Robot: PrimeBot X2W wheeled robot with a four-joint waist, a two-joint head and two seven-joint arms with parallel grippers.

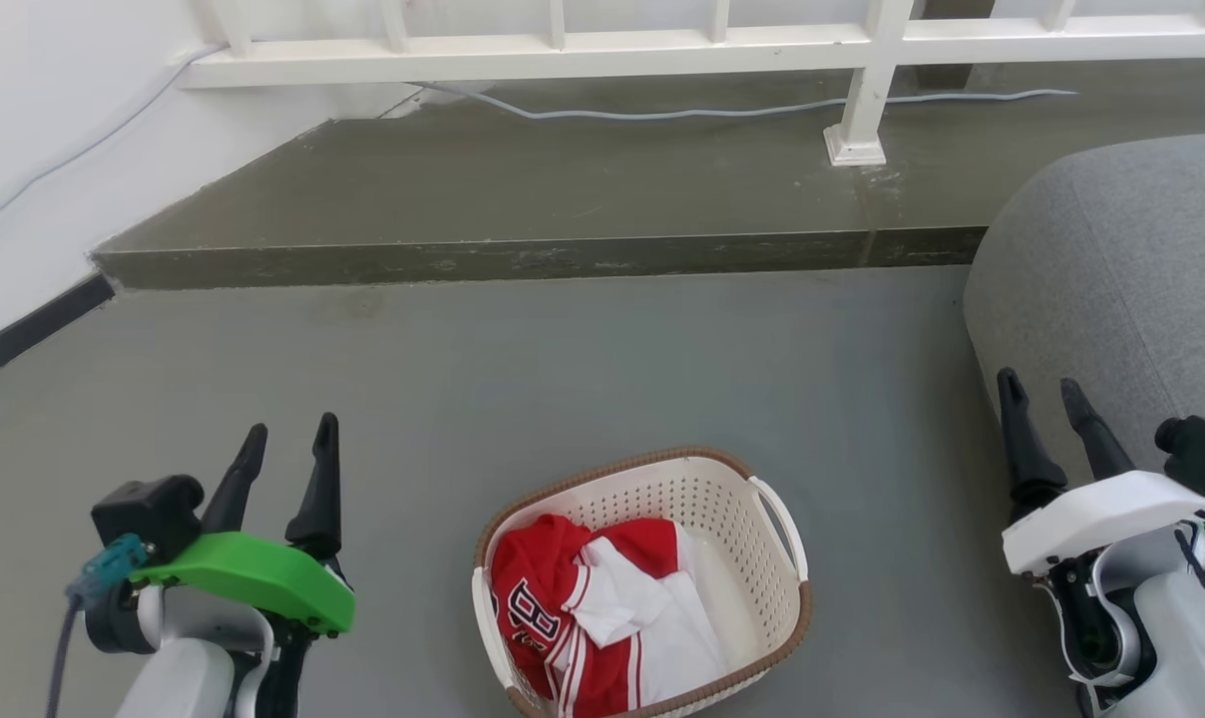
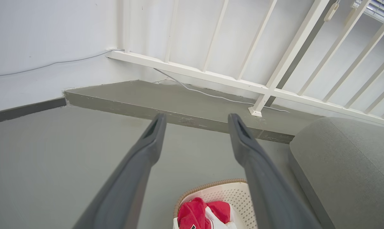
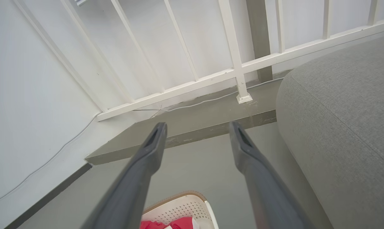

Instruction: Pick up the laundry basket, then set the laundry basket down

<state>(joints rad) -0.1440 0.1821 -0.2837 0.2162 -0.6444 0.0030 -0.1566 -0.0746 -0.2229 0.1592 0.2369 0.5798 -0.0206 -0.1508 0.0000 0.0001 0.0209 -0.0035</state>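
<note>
The laundry basket [image 1: 752, 588] stands on the grey floor at the bottom middle of the head view, cream-white and perforated with a brown woven-look rim and white side handles. Red and white clothes [image 1: 583, 608] lie inside it. My left gripper [image 1: 288, 439] is open at the lower left, well away from the basket, with nothing between its fingers. On the lower right my right gripper [image 1: 1043, 387] is open too, empty, apart from the basket. The basket's far rim [image 2: 208, 186] peeks between the left fingers, and its rim [image 3: 179, 194] also shows low in the right wrist view.
A grey upholstered sofa [image 1: 1121, 289] bulges in at the right, close behind my right gripper. A raised concrete step [image 1: 543, 257] crosses ahead, with a white railing [image 1: 862, 60] and a pale cable [image 1: 722, 110] on it. A white wall [image 1: 54, 150] closes the left side.
</note>
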